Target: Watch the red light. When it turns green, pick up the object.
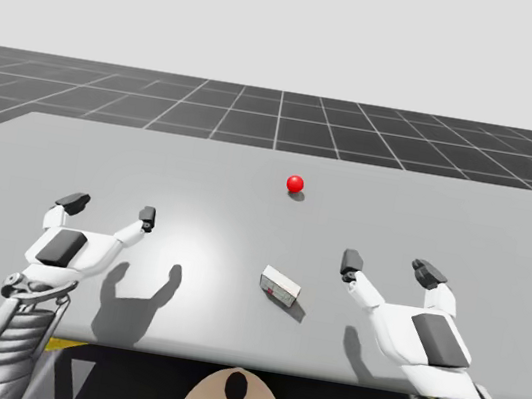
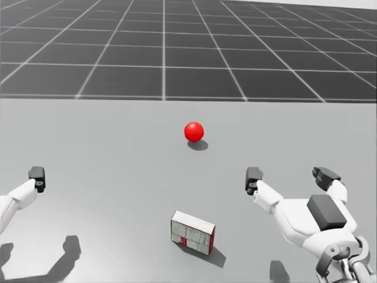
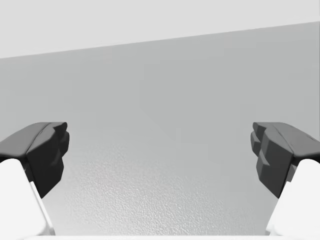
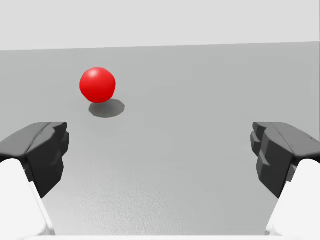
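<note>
Closest to the viewer in the high view are the robot's two arms, which come in over the near edge of the grey table (image 1: 72, 144). On the left side, the left gripper (image 1: 110, 206) hovers above the table top with its two dark fingers spread wide and nothing between them. The left wrist view confirms it: the left gripper (image 3: 160, 150) has its fingers far apart, and the grey surface lies ahead of it. The right gripper (image 1: 389, 268) is spread in the same way and holds nothing; it also hangs above the table (image 2: 106, 147).

Between the two grippers, but nearer to the right one, lies the small white box (image 1: 280, 286) with a red mark on its side. It sits on the near half of the table, apart from both grippers. Its long axis runs slanting across the table: the left end is farther from the robot, the right end is nearer. The broad printed face of the small white box (image 2: 192, 232) is turned toward the robot.

Farther away, near the table's middle, is the red ball light (image 1: 295, 183). It is red. From the right gripper (image 4: 160, 150) the ball (image 4: 97, 85) is seen ahead, off to one side, with a small shadow under it.
</note>
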Available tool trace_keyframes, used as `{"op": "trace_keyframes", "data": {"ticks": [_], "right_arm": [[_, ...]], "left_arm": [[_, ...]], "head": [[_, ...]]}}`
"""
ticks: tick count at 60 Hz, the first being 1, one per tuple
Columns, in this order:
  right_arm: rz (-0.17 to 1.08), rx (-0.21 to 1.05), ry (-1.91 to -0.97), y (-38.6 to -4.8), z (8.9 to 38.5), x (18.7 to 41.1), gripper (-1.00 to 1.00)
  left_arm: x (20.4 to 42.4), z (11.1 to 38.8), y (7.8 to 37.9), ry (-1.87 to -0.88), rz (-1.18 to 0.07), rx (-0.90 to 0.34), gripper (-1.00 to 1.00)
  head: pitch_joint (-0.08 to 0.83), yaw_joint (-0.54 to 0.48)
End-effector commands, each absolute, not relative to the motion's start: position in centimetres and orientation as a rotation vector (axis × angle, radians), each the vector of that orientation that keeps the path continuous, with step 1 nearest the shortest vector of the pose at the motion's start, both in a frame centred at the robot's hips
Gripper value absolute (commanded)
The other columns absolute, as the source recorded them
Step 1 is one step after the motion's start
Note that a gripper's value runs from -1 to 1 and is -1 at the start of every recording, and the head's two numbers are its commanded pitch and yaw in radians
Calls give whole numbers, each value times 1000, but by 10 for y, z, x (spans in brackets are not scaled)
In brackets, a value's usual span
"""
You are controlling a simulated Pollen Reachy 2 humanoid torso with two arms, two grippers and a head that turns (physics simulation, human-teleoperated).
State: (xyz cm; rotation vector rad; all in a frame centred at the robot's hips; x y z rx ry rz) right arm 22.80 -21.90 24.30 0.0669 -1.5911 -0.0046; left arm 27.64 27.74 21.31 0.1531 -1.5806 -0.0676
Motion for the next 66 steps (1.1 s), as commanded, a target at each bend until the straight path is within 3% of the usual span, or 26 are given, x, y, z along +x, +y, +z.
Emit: {"op": "trace_keyframes", "data": {"ticks": [1,66], "right_arm": [[-24,81,-1587,-216,242,227,-1000],[-11,89,-1588,-215,241,228,-1000]], "left_arm": [[276,213,277,-1581,-68,154,-1000],[276,213,277,-1579,-70,153,-1000]], "head": [[450,-93],[422,-94]]}}
